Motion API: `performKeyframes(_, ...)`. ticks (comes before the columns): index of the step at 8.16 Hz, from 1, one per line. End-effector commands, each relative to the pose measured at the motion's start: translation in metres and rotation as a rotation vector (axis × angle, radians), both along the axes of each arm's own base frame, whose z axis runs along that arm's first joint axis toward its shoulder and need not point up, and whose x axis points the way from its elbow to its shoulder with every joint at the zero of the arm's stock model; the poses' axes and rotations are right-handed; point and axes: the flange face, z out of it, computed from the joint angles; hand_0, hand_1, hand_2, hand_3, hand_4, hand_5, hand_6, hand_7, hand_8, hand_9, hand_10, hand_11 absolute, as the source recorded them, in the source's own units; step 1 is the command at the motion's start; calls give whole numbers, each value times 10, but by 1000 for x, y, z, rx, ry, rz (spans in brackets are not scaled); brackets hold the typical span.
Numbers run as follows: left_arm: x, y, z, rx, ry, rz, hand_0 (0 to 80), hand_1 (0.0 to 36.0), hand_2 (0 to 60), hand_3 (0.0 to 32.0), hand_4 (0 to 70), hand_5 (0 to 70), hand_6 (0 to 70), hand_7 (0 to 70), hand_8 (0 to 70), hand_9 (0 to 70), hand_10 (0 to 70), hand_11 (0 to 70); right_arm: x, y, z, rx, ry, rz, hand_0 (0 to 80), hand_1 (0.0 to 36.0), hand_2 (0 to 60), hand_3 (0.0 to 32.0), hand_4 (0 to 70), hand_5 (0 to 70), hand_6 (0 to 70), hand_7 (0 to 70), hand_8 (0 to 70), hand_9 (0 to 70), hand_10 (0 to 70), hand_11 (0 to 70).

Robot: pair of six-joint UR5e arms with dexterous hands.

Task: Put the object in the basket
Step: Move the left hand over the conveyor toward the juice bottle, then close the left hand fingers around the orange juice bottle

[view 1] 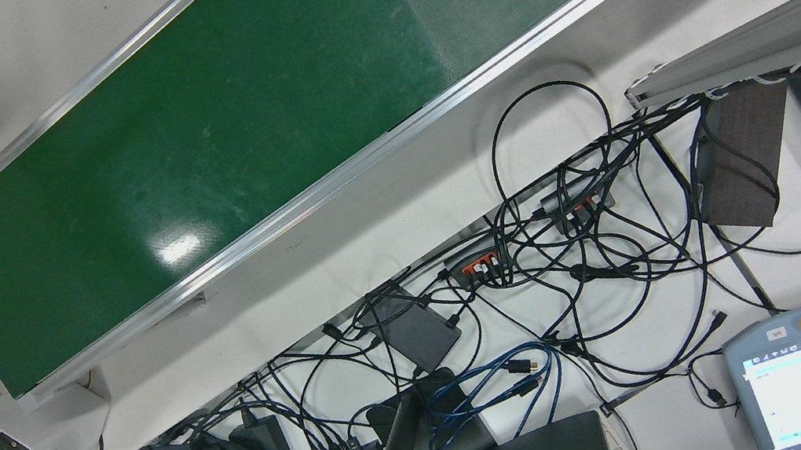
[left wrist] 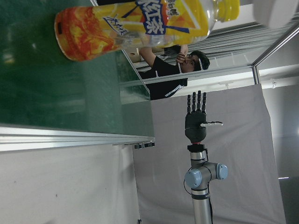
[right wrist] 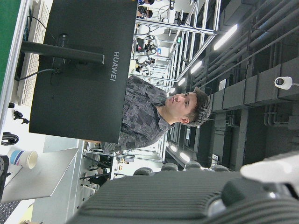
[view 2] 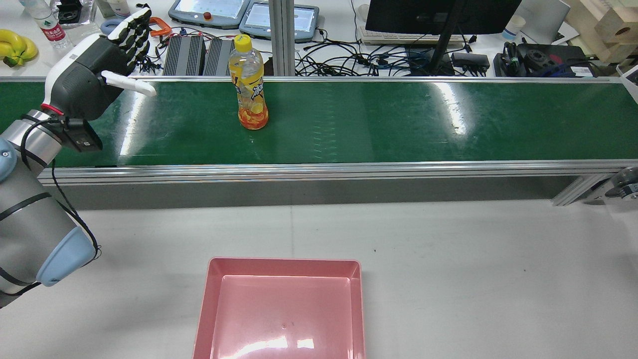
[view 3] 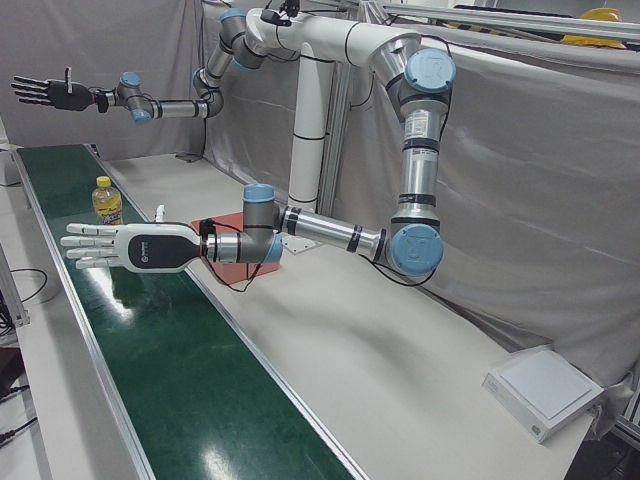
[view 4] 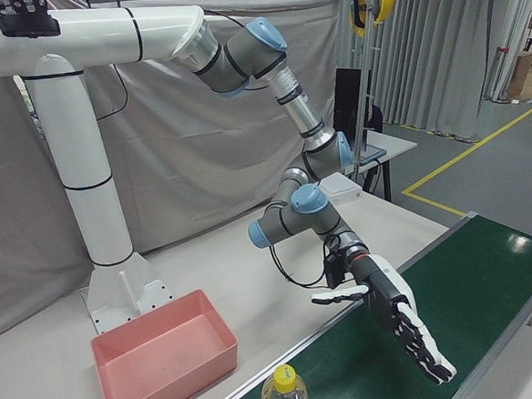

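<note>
Bottle (view 2: 248, 82), yellow-capped with an orange and yellow label, is seen upright on the green belt (view 2: 379, 119), nearer the belt's far edge. Nothing is touching it.

Left hand (view 2: 102, 65) is held over the belt's left end, well apart from the bottle, fingers spread and straight, nothing gripped. In the left-front view the same hand (view 3: 120, 246) is seen flat and level above the belt, with the bottle (view 3: 107, 202) beyond its fingertips. No object is seen on the belt between hand and bottle.

Right hand (view 3: 45, 92) is raised high past the far end of the belt, fingers extended and apart, empty. It is also picked up in the left hand view (left wrist: 196, 119), upright on its arm against a grey curtain.

Basket (view 2: 281, 309), pink, is set on the white table (view 2: 473, 259) on the robot's side of the belt, nearly in line with the bottle; nothing is seen inside it. The belt's aluminium side rail (view 2: 319, 170) lies between bottle and basket.

Beyond the belt's far edge: tangled cables (view 2: 379, 60), a monitor (view 2: 438, 15), two teach pendants (view 2: 244, 14), bananas (view 2: 15, 46). A person (right wrist: 159, 114) is seen behind the monitor.
</note>
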Motion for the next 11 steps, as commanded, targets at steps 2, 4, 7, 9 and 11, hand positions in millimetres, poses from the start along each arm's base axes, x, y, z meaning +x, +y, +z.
performKeyframes(2,30,3,-17,8,-26,29,641,119,0,0,0,138,0,0,0,0,0,16,0,0,0,0,0,0,0,0,0,0,0,0,0,0,0,0,0,0)
performKeyframes(4,40,-4,-12,-7,-39,35,638,118,0,0,0,158,0,0,0,0,0,15,-1,0,0,0,0,-1,0,0,0,0,0,0,0,0,0,0,0,0)
performKeyframes(7,46,-9,-14,-3,-33,37,640,119,0,0,0,166,0,0,0,0,0,2,0,0,0,0,0,0,0,0,0,0,0,0,0,0,0,0,0,0)
performKeyframes(9,52,-10,-31,12,-23,45,645,122,0,0,0,175,0,0,0,0,0,2,0,0,0,0,0,0,0,0,0,0,0,0,0,0,0,0,0,0)
performKeyframes(11,64,-7,-39,18,-17,62,657,125,0,0,0,180,0,0,0,0,0,3,0,0,0,0,0,0,0,0,0,0,0,0,0,0,0,0,0,0)
